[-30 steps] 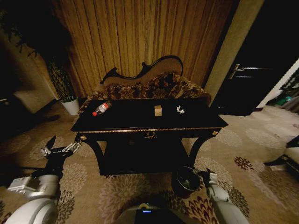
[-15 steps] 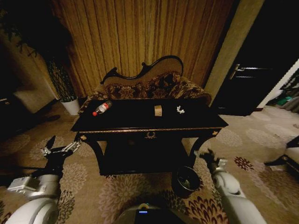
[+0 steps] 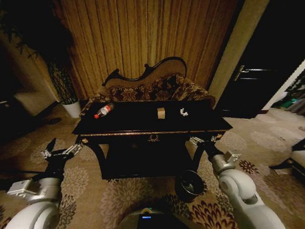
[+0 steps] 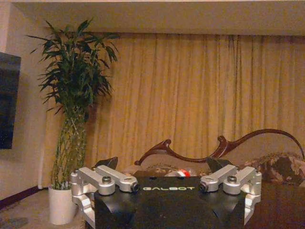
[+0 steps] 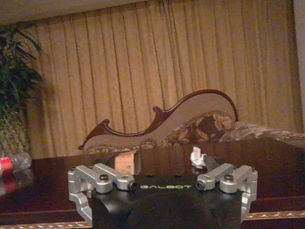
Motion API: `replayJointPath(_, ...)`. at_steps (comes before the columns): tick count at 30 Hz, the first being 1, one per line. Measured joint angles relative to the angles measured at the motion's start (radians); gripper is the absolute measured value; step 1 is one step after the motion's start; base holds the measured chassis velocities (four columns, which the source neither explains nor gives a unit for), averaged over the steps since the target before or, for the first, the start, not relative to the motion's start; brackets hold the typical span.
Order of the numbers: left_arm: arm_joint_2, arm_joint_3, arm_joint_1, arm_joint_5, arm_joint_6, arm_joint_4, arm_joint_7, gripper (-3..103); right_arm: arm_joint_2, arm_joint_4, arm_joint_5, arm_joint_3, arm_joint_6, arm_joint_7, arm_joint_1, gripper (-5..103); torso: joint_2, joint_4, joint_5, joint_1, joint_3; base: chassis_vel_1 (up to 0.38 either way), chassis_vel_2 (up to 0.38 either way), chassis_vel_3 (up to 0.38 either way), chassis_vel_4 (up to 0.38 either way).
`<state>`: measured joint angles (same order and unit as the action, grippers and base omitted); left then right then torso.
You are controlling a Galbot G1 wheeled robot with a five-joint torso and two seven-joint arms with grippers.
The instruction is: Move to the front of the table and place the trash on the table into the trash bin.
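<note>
Three bits of trash sit on the bench [image 3: 143, 125], and that bench is our landmark. Behind it, the sofa [image 3: 152, 86] against the curtain. On the floor just in front of its right leg, the bin [image 3: 189, 184], dark and round. On top: the bottle [image 3: 104, 110] lies toward the left end, the box [image 3: 161, 112] near the middle, the wrapper [image 3: 183, 112] just right of the box, all apart from each other. The right end effector [image 3: 202, 141] is up at the bench's front edge near the right corner, fingers spread, holding nothing. The left end effector [image 3: 61, 151] is held high off the left front corner, spread too, empty.
</note>
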<state>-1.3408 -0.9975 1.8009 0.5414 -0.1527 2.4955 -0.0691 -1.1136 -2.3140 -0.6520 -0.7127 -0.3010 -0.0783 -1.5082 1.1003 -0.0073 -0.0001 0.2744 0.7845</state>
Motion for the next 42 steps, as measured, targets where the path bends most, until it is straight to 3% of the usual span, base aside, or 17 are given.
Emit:
replayJointPath(13, 0.010, -0.003, 0.000, 0.015, -0.003, 0.004, 0.000, 100, 0.005, 0.066, 0.050, 0.005, -0.002, 0.030, 0.018, 100, 0.000, 0.0000, 0.0002, 0.000, 0.000, 0.000, 0.000, 0.000, 0.000)
replayJointPath(42, 0.003, -0.002, 0.007, 0.013, -0.002, 0.005, 0.002, 100, 0.015, 0.052, 0.053, 0.000, 0.009, 0.030, 0.017, 100, 0.000, -0.0001, 0.0001, 0.000, 0.000, -0.059, 0.054, 0.055, -0.058)
